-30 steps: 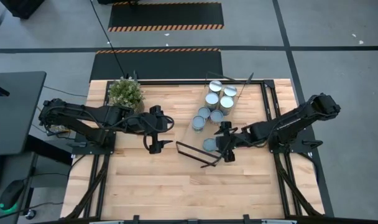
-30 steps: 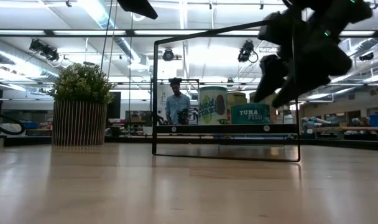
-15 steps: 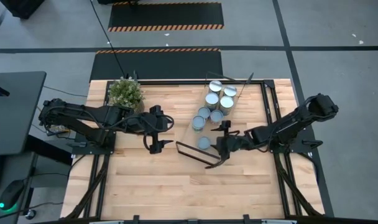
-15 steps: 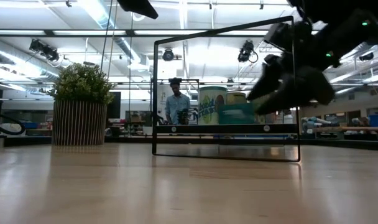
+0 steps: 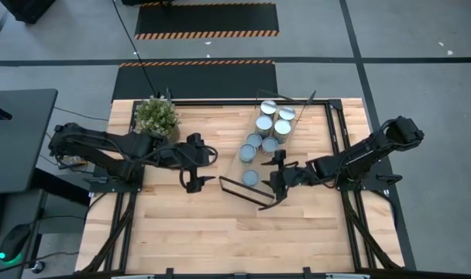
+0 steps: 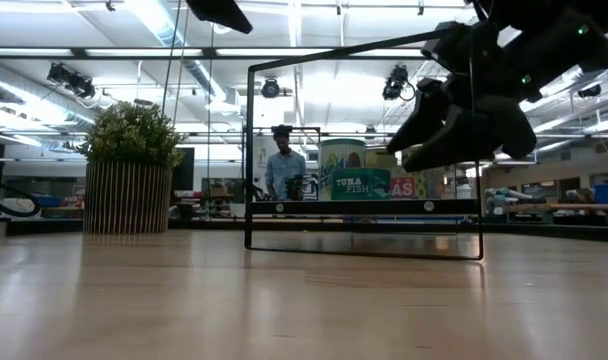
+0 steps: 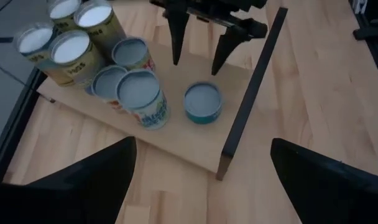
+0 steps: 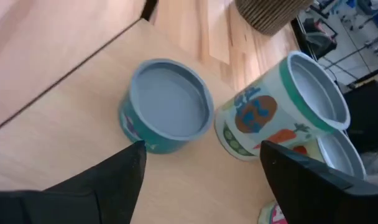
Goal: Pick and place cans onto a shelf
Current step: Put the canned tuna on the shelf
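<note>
High view: right gripper (image 5: 276, 179) jaws open beside teal can (image 5: 252, 178) on shelf (image 5: 251, 164); left spread, idle.

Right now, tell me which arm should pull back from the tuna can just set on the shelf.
The right. Its open pincer hovers right beside the teal tuna can on the shelf, fingers apart and free of it. The left pincer waits off the shelf, just to its left.

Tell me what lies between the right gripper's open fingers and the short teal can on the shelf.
Nothing: in the left wrist view only bare shelf board separates the right gripper from the short teal can; the right wrist view agrees.
</note>
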{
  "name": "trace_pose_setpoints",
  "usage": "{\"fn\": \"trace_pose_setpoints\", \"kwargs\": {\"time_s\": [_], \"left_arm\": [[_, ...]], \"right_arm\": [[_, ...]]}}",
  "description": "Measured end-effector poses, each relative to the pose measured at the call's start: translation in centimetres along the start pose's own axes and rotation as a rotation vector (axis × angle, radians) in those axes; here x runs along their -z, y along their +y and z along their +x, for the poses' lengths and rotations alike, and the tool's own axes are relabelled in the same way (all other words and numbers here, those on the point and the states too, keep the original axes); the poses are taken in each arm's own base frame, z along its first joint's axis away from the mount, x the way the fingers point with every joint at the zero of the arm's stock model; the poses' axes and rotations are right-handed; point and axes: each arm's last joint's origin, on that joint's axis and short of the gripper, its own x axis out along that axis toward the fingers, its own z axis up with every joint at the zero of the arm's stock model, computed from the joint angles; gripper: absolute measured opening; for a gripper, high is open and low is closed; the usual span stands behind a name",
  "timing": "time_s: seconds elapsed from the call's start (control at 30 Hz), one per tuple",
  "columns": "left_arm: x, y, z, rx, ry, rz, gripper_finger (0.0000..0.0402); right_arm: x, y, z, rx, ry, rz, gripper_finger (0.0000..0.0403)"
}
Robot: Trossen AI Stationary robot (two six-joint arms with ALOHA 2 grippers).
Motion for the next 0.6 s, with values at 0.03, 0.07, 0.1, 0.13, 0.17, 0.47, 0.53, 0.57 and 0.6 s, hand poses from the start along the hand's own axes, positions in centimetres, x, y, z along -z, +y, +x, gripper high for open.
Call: {"fn": "trace_pose_setpoints", "kwargs": {"time_s": [0.03,0.07,0.1,0.13,0.17,0.47,0.53,0.57,0.6], "left_arm": [[0.2,-0.2,0.3,0.002,0.000,0.003,0.0377],[0.5,-0.4,0.6,0.006,0.010,0.014,0.0377],[0.9,-0.7,0.9,0.012,0.023,0.024,0.0377],[1.4,-1.2,1.2,0.018,0.025,0.032,0.0377],[1.7,-1.7,1.5,0.022,0.018,0.041,0.0377],[5.4,-9.0,2.2,-0.047,-0.149,0.277,0.0377],[6.4,-10.1,2.5,-0.045,-0.149,0.293,0.0377],[6.5,-10.6,2.9,-0.033,-0.157,0.271,0.0377],[6.6,-11.1,3.4,-0.015,-0.156,0.247,0.0377]], "right_arm": [[0.0,0.1,0.0,-0.002,-0.003,-0.004,0.0320],[0.0,0.1,-0.1,-0.001,0.001,-0.008,0.0318],[0.1,0.1,-0.1,0.005,0.008,-0.012,0.0315],[0.1,0.2,-0.1,0.009,0.015,-0.012,0.0313],[0.2,0.3,-0.2,0.015,0.023,-0.012,0.0311],[0.4,1.8,-1.6,0.154,0.075,-0.043,0.0308],[0.2,1.9,-2.1,0.161,0.056,-0.026,0.0308],[0.0,1.9,-2.4,0.168,0.043,-0.014,0.0308],[-0.1,1.8,-2.7,0.175,0.031,-0.002,0.0308]]}}
